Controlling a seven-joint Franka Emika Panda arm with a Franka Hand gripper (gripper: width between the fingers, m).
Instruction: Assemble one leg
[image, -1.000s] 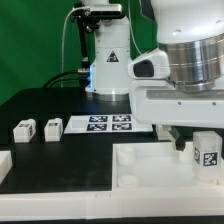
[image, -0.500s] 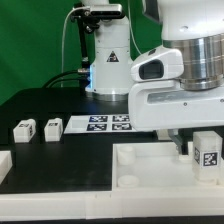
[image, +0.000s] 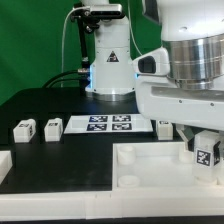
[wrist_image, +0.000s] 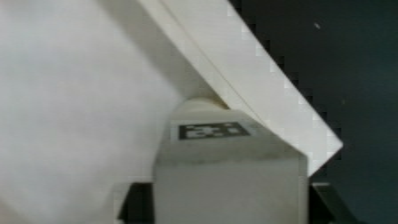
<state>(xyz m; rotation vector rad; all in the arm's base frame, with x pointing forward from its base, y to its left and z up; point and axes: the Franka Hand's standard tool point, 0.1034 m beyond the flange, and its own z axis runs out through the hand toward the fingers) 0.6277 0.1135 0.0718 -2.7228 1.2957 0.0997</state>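
My gripper (image: 206, 155) is shut on a leg (image: 207, 150), a small white block with a black-and-white tag facing the camera. It holds the leg upright over the exterior view's right corner of the large white tray-like piece (image: 110, 175). In the wrist view the leg (wrist_image: 222, 165) fills the gap between the dark fingers (wrist_image: 139, 203) of the gripper (wrist_image: 222, 208), with the tray-like piece's raised edge (wrist_image: 249, 70) just beyond it. Whether the leg touches the piece is hidden. Two more legs (image: 22, 129) (image: 52, 128) lie on the black table at the exterior view's left.
The marker board (image: 110, 123) lies behind the tray-like piece. A small white block (image: 163, 128) shows just past it, beside the gripper. A white part (image: 4, 163) lies at the left edge. The robot base (image: 108, 60) stands at the back.
The gripper has closed on the leg, which stays at nearly the same spot over the tray-like piece's right corner. The other parts have not moved.
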